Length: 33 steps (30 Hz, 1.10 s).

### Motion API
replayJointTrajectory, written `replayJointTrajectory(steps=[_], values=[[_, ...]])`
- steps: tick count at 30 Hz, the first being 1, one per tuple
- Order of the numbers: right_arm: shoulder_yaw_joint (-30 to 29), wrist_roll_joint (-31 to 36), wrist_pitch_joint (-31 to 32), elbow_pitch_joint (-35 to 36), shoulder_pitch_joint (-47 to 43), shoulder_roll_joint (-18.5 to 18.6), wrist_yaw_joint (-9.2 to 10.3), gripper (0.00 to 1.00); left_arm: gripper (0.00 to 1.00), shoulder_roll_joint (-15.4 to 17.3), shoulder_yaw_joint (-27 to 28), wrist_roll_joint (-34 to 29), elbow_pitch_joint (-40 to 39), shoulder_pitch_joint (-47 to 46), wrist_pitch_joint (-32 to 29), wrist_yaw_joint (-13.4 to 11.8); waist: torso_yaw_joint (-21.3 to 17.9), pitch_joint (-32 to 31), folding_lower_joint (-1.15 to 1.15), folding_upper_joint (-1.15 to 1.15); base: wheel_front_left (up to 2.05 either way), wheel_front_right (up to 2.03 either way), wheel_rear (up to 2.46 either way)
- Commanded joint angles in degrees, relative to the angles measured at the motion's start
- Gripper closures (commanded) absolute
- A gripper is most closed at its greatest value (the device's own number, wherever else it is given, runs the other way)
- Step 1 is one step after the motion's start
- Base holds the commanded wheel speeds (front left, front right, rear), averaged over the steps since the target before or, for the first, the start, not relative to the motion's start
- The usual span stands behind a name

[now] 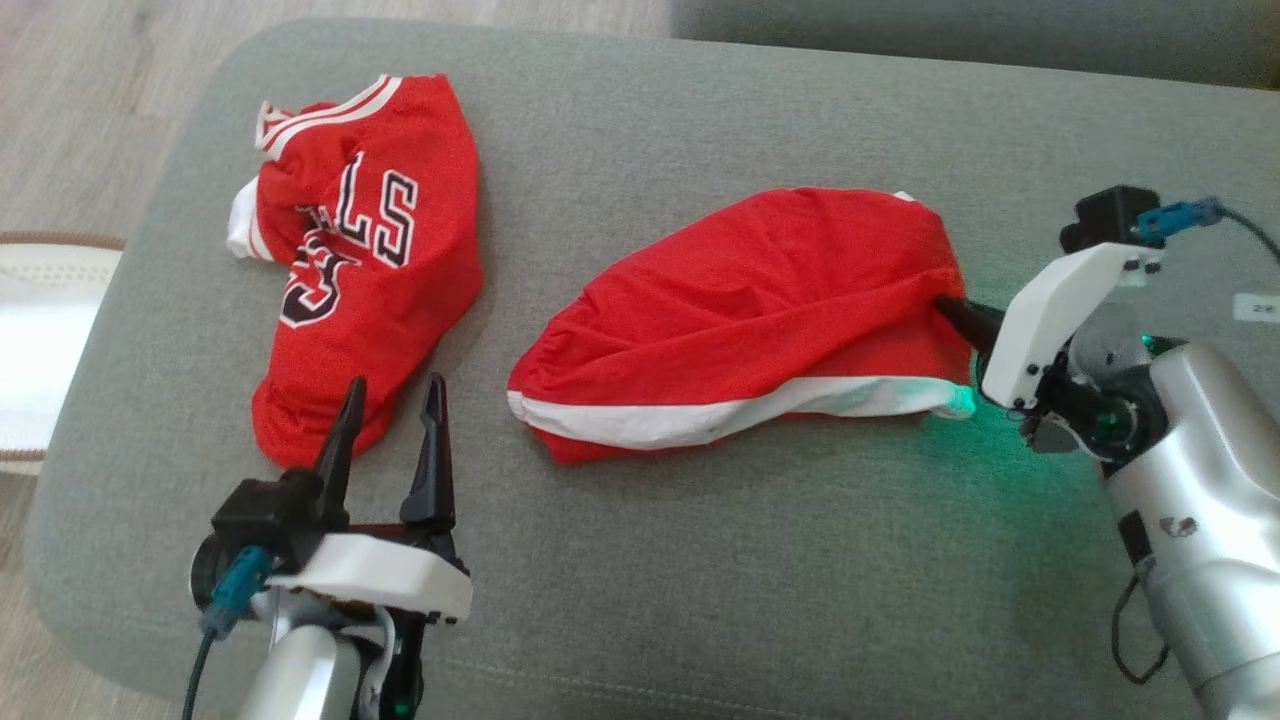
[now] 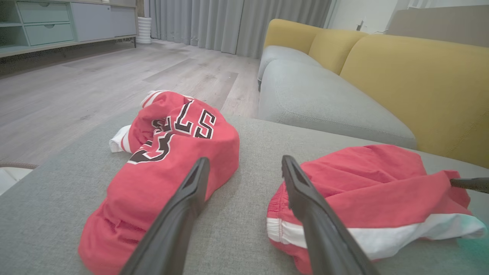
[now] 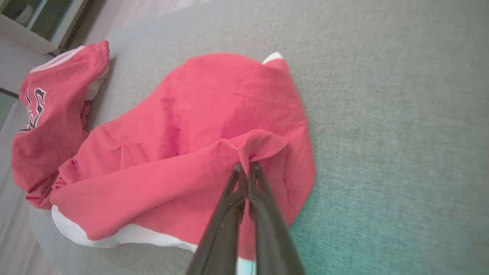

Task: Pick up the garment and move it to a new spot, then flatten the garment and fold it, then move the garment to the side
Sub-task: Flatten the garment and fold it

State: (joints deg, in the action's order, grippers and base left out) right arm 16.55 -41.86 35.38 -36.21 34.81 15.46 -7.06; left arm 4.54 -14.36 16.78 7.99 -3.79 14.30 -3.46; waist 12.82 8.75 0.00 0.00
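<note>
A plain red garment (image 1: 740,300) with a white band along one edge lies bunched at the centre-right of the grey cushioned seat (image 1: 700,560). My right gripper (image 1: 950,305) comes in from the right and is shut on a pinched fold at the garment's right end, as the right wrist view shows: gripper (image 3: 246,166), garment (image 3: 198,126). My left gripper (image 1: 395,385) stands open over the seat's front left with nothing between its fingers. In the left wrist view that gripper (image 2: 244,160) points at the gap between the garment (image 2: 366,179) and a red jersey (image 2: 168,152).
A crumpled red jersey (image 1: 370,270) with black-and-white lettering lies at the seat's back left. A grey sofa with yellow back cushions (image 2: 401,76) stands beyond the seat. Wood floor (image 1: 80,100) and a white object (image 1: 40,330) lie off the left edge.
</note>
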Motion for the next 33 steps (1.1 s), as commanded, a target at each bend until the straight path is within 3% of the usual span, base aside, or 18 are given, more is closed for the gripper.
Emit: replayJointTrajectory(steps=[1,4,8,14,19,24,33], values=[[1.4,-0.1,-0.6,0.8,2.4,0.2,-0.43,0.00,0.00,-0.1,2.2,-0.5,-1.2,-2.1,0.7,0.5,0.5,0.3,0.00,0.00,0.00,0.00,0.00],[2.7,-0.3,-4.3,-1.4,3.2,0.1,-0.43,0.00,0.00,-0.4,3.1,-1.0,-0.6,-2.0,0.7,0.8,-0.1,-0.9,0.00,0.00,0.00,0.00,0.00],[3.6,0.3,-14.5,-0.5,3.6,0.4,-0.43,0.00,0.00,-0.2,4.8,-2.3,-1.2,-1.4,0.7,1.6,-2.5,-3.4,0.00,0.00,0.00,0.00,0.00],[3.6,4.5,-33.3,5.7,0.0,1.2,-0.43,0.00,0.00,0.6,7.8,-4.1,-2.5,0.4,0.7,2.2,-6.8,-7.1,0.00,0.00,0.00,0.00,0.00],[2.1,8.5,-44.0,11.0,-7.7,1.1,-0.43,0.00,0.00,1.0,10.0,-5.4,-3.5,2.2,0.7,2.0,-10.0,-9.3,0.00,0.00,0.00,0.00,0.00],[-0.3,12.9,-48.5,16.4,-18.1,-0.8,-0.43,0.00,0.00,0.8,11.6,-6.3,-5.6,4.0,0.7,2.1,-12.0,-10.1,0.00,0.00,0.00,0.00,0.00],[-4.7,17.9,-49.6,19.0,-30.0,-5.7,-0.43,0.00,0.00,-0.3,11.4,-7.5,-6.1,6.7,0.7,2.8,-12.5,-10.5,0.00,0.00,0.00,0.00,0.00]])
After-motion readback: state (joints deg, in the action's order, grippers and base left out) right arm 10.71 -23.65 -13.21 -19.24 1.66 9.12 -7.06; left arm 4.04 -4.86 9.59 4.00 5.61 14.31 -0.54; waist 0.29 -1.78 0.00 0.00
